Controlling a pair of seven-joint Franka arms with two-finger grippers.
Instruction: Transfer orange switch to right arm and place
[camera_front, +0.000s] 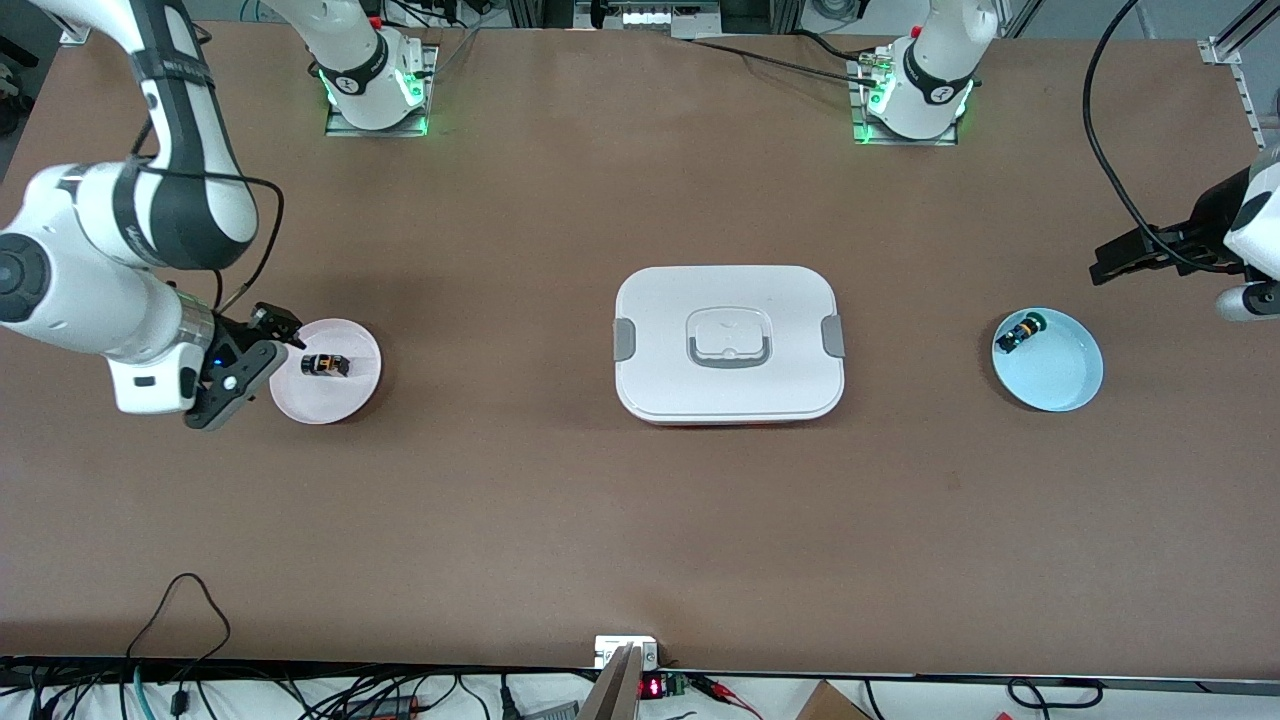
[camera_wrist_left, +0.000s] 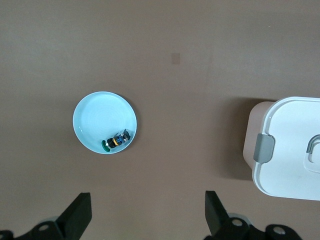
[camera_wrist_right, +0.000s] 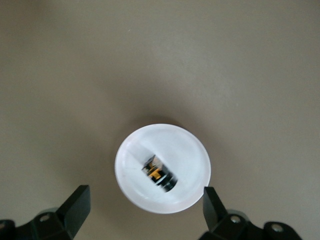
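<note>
Orange switch: the switch (camera_front: 326, 364) (camera_wrist_right: 160, 173) lay on its side in the pink plate, touched by neither claw, its orange band showing between black ends.
Pink plate: the plate (camera_front: 350, 395) (camera_wrist_right: 190, 150) sat on the bench (camera_front: 640, 520) toward the right arm's end and held the switch alone.
Right claw: the right claw (camera_front: 262, 352) (camera_wrist_right: 145, 210) was just beside the plate's rim, at the side toward the right arm's end. In the right wrist view its two fingers (camera_wrist_right: 77, 205) stood wide apart, one to each side of the plate, with nothing between them but the plate below. It held nothing.
Box: a white lidded box (camera_front: 728, 343) (camera_wrist_left: 292, 150) with grey side clips and a grey handle stood mid-bench, lid shut, well apart from both plates.
Blue plate: the blue plate (camera_front: 1060, 375) (camera_wrist_left: 95, 120) sat toward the left arm's end. In it, near the rim, lay a small green-capped part (camera_front: 1021, 331) (camera_wrist_left: 116, 141) with a blue and yellow body.
Left claw: the left claw (camera_front: 1130, 255) (camera_wrist_left: 147, 215) hung over the bench close to the blue plate, at the edge of the front view. Its fingers (camera_wrist_left: 215, 210) were spread wide and empty, touching nothing; the blue plate and a corner of the box showed beneath it.
</note>
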